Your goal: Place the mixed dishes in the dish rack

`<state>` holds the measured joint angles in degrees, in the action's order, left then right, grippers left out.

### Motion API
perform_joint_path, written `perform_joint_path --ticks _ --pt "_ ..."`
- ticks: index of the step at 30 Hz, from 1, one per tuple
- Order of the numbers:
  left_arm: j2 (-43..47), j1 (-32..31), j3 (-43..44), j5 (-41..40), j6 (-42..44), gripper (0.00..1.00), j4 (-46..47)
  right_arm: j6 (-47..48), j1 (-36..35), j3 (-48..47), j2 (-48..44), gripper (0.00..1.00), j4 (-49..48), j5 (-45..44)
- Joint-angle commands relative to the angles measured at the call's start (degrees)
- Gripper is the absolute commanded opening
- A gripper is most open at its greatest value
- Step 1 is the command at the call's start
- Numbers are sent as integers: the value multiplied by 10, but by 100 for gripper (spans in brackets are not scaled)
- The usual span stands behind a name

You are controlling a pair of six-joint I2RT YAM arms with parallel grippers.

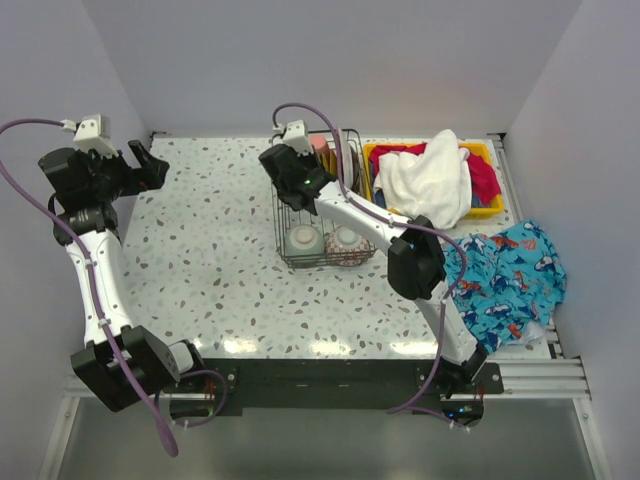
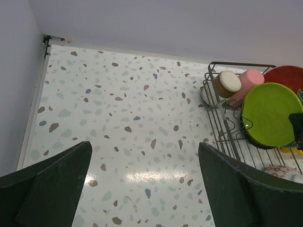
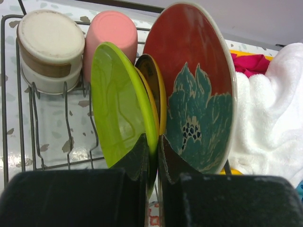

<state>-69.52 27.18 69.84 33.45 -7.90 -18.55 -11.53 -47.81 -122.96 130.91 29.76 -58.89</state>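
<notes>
A: Where is the right gripper [image 3: 152,140]?

B: It is just above the dish rack [image 3: 5,94]. Its jaws are drawn to a narrow slit over the rim of the lime-green plate [image 3: 118,104]. A strip of green shows between the fingers, so it seems to be pinching that rim, though the contact itself is too dark to be sure.

A: How does the plate stand?

B: It stands upright on edge. An amber plate [image 3: 155,78] stands just behind it, and then comes the red plate [image 3: 189,66] with a teal flower. All three stand close together.

A: What else is in the rack?

B: The pink cup [image 3: 113,35] and a brown cup [image 3: 47,45] with a pale base sit side by side at the far end. From above, a pale green bowl [image 1: 303,240] and a patterned bowl [image 1: 347,244] lie at the near end.

A: Where is the rack itself?

B: It sits on the speckled table [image 1: 200,260], toward the far middle. It is just left of a yellow bin [image 1: 492,211] heaped with a white towel [image 1: 432,178]. A blue fish-print cloth [image 1: 510,280] lies at the right edge, nearer the arms.

A: And the left gripper [image 2: 144,151]?

B: It hangs over bare tabletop at the far left, well apart from the rack. Its fingers are spread wide with nothing between them.
</notes>
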Motion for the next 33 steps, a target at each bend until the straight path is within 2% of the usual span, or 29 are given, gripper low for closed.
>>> perform_joint_path --ticks 1,2,3,6,9,16,20,22,23,24,27,30,32,33 --pt "12 -5 -1 -5 6 100 4 9 4 -10 2 4 3 -11" --pt "12 -5 -1 -4 7 100 4 7 4 -9 0 10 5 -7" --pt "12 -5 -1 -4 7 100 4 8 4 -10 -3 28 7 10" --pt "12 -6 -2 -3 5 100 8 10 0 -4 -25 50 18 25" --pt "11 -5 -8 1 -2 100 16 2 -2 -1 -59 62 35 53" --pt "2 -10 -13 15 -10 100 40 2 -8 -33 -137 73 71 176" --pt "-12 -36 -9 15 12 100 49 35 -5 -12 -176 78 78 205" --pt "-23 -55 -8 7 27 100 49 36 7 49 -215 79 63 200" --pt "-26 -60 -9 6 32 100 49 34 17 72 -227 84 57 209" --pt "-29 -67 -10 5 36 100 49 23 45 89 -249 85 59 230" --pt "-35 -96 -23 -5 49 100 56 -32 109 115 -262 88 115 297" --pt "-27 -141 -52 -26 70 100 70 -24 146 165 -288 95 126 285" --pt "-18 -172 -86 -44 72 100 96 12 152 239 -326 99 78 265" --pt "-16 -179 -95 -47 69 100 105 16 156 280 -339 98 57 220"
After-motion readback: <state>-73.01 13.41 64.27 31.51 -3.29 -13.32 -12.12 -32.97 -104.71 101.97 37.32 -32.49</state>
